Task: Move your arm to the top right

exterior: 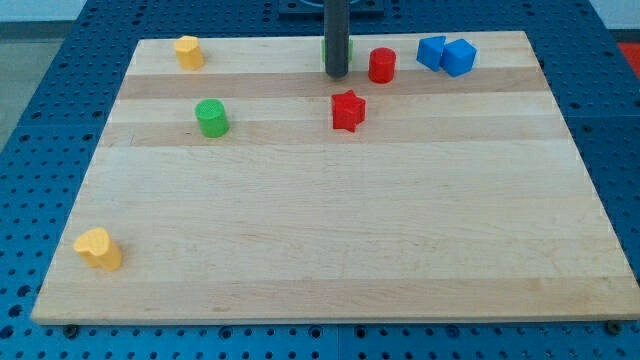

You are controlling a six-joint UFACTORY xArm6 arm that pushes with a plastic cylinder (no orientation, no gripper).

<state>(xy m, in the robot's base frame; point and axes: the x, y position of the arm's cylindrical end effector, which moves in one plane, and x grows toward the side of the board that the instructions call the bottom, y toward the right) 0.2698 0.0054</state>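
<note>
Wooden board [330, 240] on a blue pegboard table [40, 120] carries scattered blocks: my tip [336, 75] rests near the top edge, just left of the red cylinder [382, 65], hiding a green block [325, 48] behind the rod, and it grasps nothing, having no jaws. Judged from here, the top right corner lies beyond the two blue blocks [447, 54], so the tip probably must skirt them. Counted: two red including a red star [347, 110], two blue, two yellow [188, 51] [98, 248], a green cylinder [211, 117] plus the hidden one
</note>
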